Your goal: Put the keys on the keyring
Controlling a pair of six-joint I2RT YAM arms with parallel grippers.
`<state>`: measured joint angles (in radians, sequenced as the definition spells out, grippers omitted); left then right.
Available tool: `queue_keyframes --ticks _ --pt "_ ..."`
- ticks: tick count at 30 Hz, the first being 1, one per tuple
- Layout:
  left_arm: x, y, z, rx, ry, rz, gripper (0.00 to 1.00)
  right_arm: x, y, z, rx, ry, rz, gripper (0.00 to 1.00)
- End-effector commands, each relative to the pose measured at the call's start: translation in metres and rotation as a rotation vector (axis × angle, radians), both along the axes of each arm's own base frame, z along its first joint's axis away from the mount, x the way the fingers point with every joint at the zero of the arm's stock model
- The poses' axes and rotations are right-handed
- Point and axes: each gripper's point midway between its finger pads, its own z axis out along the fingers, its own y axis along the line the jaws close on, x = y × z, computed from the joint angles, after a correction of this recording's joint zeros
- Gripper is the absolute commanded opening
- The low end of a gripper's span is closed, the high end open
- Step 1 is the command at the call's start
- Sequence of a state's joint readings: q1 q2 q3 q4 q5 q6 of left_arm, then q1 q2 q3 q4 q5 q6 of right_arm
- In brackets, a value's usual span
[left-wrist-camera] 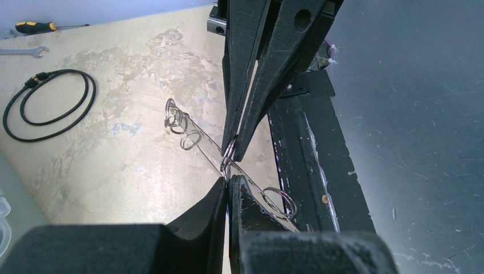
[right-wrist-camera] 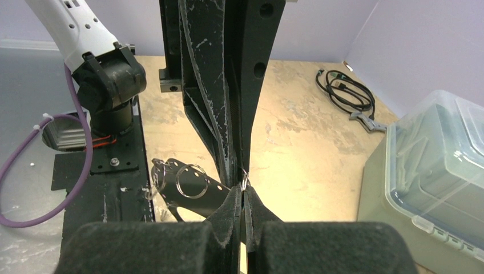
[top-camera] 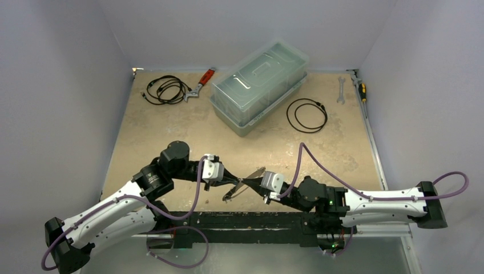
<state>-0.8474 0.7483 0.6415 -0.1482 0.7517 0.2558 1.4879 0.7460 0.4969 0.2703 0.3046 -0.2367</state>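
The keyring (top-camera: 258, 171) is a thin pale piece held in the air between my two grippers near the table's front edge. In the left wrist view it looks like a flat see-through strip (left-wrist-camera: 206, 146) with a row of holes and small split rings (left-wrist-camera: 191, 140) along it. It appears dark in the right wrist view (right-wrist-camera: 211, 193). My left gripper (top-camera: 235, 181) (left-wrist-camera: 229, 181) is shut on a small split ring on the strip. My right gripper (top-camera: 254, 184) (right-wrist-camera: 244, 187) is shut on a small split ring (right-wrist-camera: 244, 177) at the same spot. No keys can be made out.
A clear lidded box (top-camera: 259, 85) stands at the back centre. A black cable coil (top-camera: 307, 114) lies to its right, another cable (top-camera: 165, 89) and a red-handled wrench (top-camera: 202, 84) to its left. A spanner (top-camera: 341, 89) and a screwdriver (top-camera: 361, 88) lie at the far right.
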Motion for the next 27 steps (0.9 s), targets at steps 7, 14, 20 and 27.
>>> queue_keyframes --ticks 7,14,20,27 --pt "0.004 -0.005 0.011 -0.026 -0.046 -0.015 0.00 -0.001 0.005 0.021 0.071 -0.003 0.006 0.00" --pt "0.001 -0.005 0.012 -0.034 -0.044 -0.029 0.00 -0.002 0.003 0.036 0.107 -0.020 0.012 0.00" --pt "-0.001 -0.006 0.012 -0.038 -0.040 -0.043 0.00 -0.004 0.004 0.032 0.114 -0.009 0.023 0.00" --pt "0.009 -0.001 0.014 -0.036 -0.092 0.021 0.00 0.001 -0.004 0.019 0.100 0.033 -0.019 0.00"
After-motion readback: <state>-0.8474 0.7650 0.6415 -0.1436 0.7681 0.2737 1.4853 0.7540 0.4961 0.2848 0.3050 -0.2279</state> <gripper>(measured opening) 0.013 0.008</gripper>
